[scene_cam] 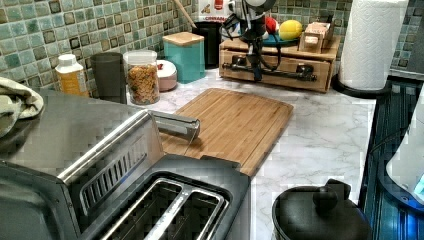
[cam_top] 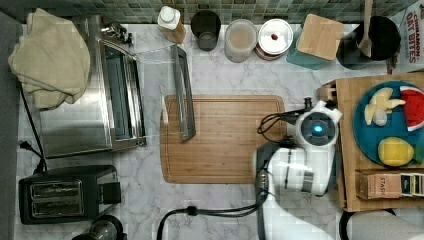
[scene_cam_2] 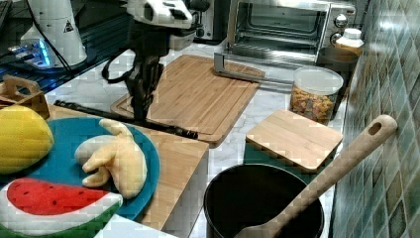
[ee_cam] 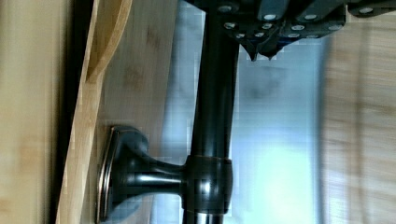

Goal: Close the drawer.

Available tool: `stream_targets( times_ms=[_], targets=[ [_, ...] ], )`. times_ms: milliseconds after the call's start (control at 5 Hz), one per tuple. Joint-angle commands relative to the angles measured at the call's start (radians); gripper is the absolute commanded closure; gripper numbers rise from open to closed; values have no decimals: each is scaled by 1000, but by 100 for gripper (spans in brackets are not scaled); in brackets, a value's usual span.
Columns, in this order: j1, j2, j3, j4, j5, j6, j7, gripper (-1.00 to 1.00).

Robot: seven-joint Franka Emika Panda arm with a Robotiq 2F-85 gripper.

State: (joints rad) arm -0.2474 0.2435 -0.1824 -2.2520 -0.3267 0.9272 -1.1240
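at the wooden stand (scene_cam: 278, 64) by the tiled wall, the drawer (scene_cam: 272, 71) is looking nearly or fully pushed in, its front sitting about flush with the stand's face in the left view. the gripper (scene_cam: 257, 74) is hanging straight down at the long black bar handle (scene_cam: 280, 71), near the middle of the bar, probably because the handle is the only part to push on. the wrist view is showing the handle bar (ee_cam: 212, 121) running beside the closed gripper fingers with one post (ee_cam: 140, 175) fixed to the drawer front, and the fingers are not clamping the bar, just sitting beside it. the blue plate (scene_cam_2: 64, 166) is sitting on the stand top so it is staying out of the drawer's way. counting: one arm, one drawer, one handle on two posts, one cutting board (cam_top: 225, 137) on the worktop (cam_top: 150, 200), one toaster oven (cam_top: 100, 97) with door hanging open, one toaster (cam_top: 62, 192), one paper towel roll (scene_cam: 372, 42). on the plate: one watermelon slice (scene_cam_2: 54, 203), one lemon (scene_cam_2: 22, 139), one banana bunch (scene_cam_2: 116, 161).
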Motion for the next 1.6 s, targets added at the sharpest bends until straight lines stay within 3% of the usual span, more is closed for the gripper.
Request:
stream_targets(
  times_ms=[200,800,1200,1400,1600],
  targets=[
    [-196,-102,-108,81,197,-123,-235,100],
    [-165,-100,-140,81,204,-122,-240,100],
    [-167,-100,-138,81,204,-123,-240,100],
    [-196,-101,-108,81,197,-123,-235,100],
    [-175,-101,-130,81,202,-122,-238,100]
  ],
)
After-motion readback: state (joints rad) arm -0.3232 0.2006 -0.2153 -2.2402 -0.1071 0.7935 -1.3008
